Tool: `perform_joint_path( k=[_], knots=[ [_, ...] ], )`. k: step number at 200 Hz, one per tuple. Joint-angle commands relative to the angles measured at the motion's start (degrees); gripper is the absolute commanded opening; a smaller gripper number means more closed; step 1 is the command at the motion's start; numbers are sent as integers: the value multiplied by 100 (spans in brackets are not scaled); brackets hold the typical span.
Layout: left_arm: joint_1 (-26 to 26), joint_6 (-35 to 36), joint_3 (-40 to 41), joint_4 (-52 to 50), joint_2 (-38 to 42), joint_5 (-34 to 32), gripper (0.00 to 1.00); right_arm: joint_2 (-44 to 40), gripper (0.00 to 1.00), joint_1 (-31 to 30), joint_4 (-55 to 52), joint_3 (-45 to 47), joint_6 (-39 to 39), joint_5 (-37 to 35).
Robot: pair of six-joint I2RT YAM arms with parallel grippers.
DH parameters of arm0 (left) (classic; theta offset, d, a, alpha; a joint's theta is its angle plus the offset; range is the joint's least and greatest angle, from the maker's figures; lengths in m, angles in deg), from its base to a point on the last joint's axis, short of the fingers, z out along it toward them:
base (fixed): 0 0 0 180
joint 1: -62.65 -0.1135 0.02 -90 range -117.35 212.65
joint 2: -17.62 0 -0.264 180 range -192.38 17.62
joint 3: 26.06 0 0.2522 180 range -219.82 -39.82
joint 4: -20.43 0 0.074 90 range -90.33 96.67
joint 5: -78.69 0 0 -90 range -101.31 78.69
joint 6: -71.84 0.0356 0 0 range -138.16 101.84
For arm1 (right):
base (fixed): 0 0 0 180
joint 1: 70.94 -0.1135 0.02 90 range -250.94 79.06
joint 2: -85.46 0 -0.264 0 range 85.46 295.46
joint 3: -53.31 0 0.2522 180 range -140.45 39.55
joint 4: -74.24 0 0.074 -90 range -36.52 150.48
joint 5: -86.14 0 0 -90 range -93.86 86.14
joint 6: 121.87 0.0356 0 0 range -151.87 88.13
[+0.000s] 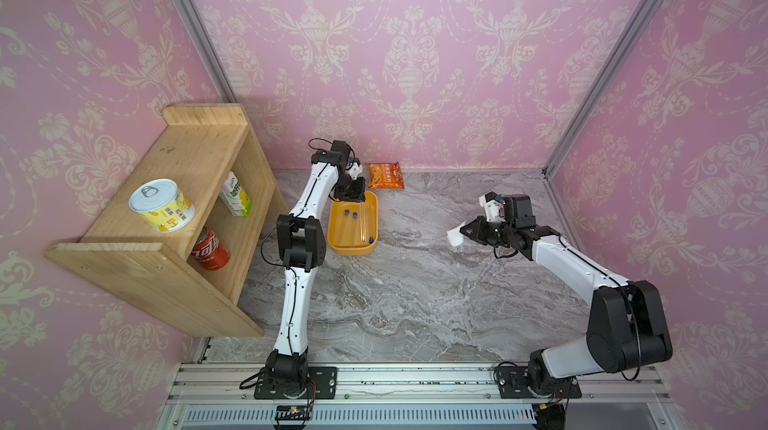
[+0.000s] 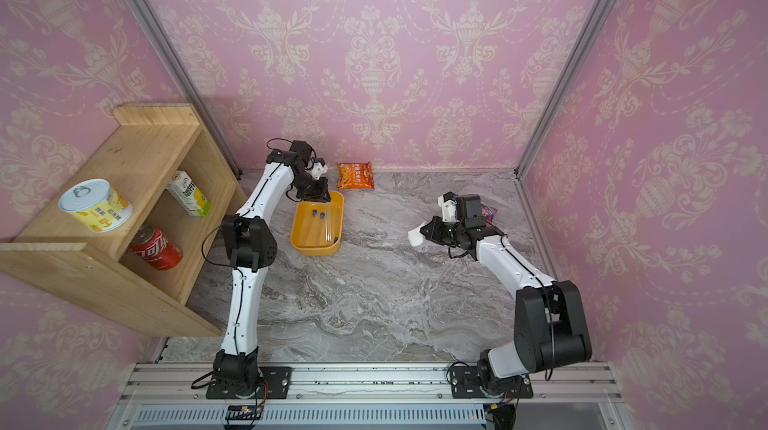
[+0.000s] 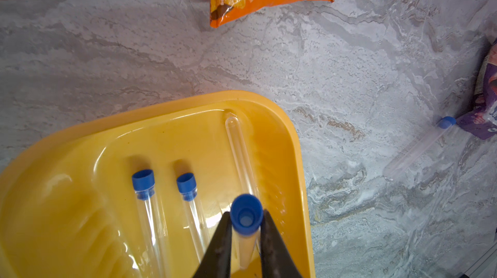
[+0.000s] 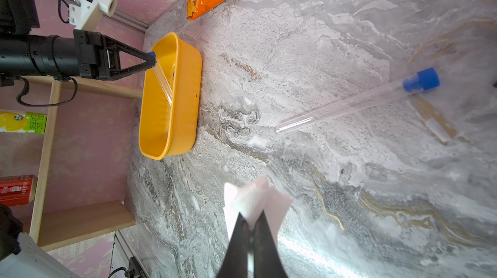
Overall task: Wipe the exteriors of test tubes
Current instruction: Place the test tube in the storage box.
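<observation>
Blue-capped, clear and slender, the test tubes (image 3: 146, 209) number five. Three lie in the one yellow tray (image 3: 295, 139): two capped tubes side by side (image 3: 150, 225) (image 3: 192, 209), and a third tube (image 3: 238, 142) along the tray's wall with its rounded end showing. A fourth tube (image 4: 162, 84) slants down into the tray, its capped end grasped by the left gripper (image 3: 246, 213). The fifth tube (image 4: 344, 104) lies alone on the marble tabletop (image 1: 415, 303), its cap just beside one purple packet (image 3: 484, 96). One white wipe (image 4: 255, 198) is clenched in the right gripper (image 4: 251, 219) above the tabletop. One orange snack bag (image 1: 385, 175) lies by the back wall
</observation>
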Motion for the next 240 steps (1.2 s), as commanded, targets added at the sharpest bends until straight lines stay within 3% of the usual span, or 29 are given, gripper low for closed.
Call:
perform_joint_path(
  k=[1, 150, 240],
  knots=[
    [-31, -49, 185, 158, -44, -47, 20, -45, 0, 45, -17, -4, -39, 92],
    [125, -27, 597, 381, -244, -512, 21, -303, 0, 59, -115, 223, 21, 107],
    [179, -109, 614, 434, -14, -643, 37, -588, 0, 54, -769, 591, -270, 166]
  ],
)
